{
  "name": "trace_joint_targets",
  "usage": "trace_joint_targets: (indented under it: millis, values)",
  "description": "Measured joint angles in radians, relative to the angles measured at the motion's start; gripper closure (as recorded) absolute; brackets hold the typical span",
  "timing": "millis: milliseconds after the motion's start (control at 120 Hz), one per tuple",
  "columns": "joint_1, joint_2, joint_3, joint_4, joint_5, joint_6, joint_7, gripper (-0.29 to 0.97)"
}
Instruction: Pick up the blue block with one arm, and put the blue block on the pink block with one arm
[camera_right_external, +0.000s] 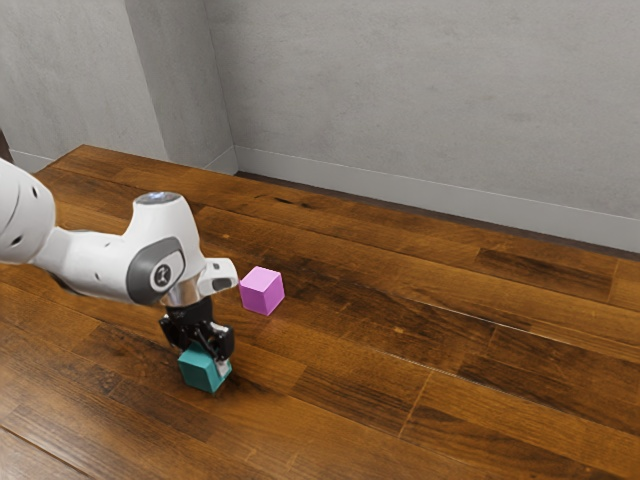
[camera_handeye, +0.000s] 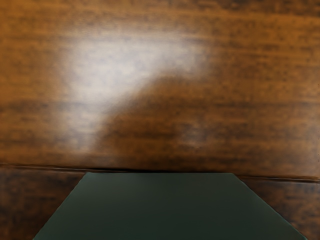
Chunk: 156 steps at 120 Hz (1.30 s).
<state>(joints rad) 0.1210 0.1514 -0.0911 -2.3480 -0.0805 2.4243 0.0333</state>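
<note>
Exterior view: raised, at the arm's side, well back from the gripper, facing the grey wall.
Wrist view: on the hand, close, looking down.
Shared: blue block below the gripper; wooden surface.

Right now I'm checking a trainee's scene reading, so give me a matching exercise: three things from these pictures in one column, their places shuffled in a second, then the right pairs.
Things
1. teal-blue cube block
2. pink cube block
3. dark brown wooden plank surface

Places
A. stands alone, nothing on top of it
B. stretches beneath both cubes
C. right under the black pincer

Pairs: 1-C; 2-A; 3-B
</note>
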Motion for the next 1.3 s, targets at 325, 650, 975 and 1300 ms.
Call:
trace_joint_targets:
  millis: [325, 650, 975, 1300]
  values:
    - [0.006, 0.079, 0.004, 0.357, 0.130, -0.109, -0.020, 0.34]
    - [-0.001, 0.280, 0.004, 0.626, 0.181, -0.198, -0.016, 0.34]
    - [-0.013, 0.345, 0.004, 0.693, 0.182, -0.217, -0.007, 0.34]
    - [-0.025, 0.352, 0.005, 0.704, 0.174, -0.220, -0.004, 0.34]
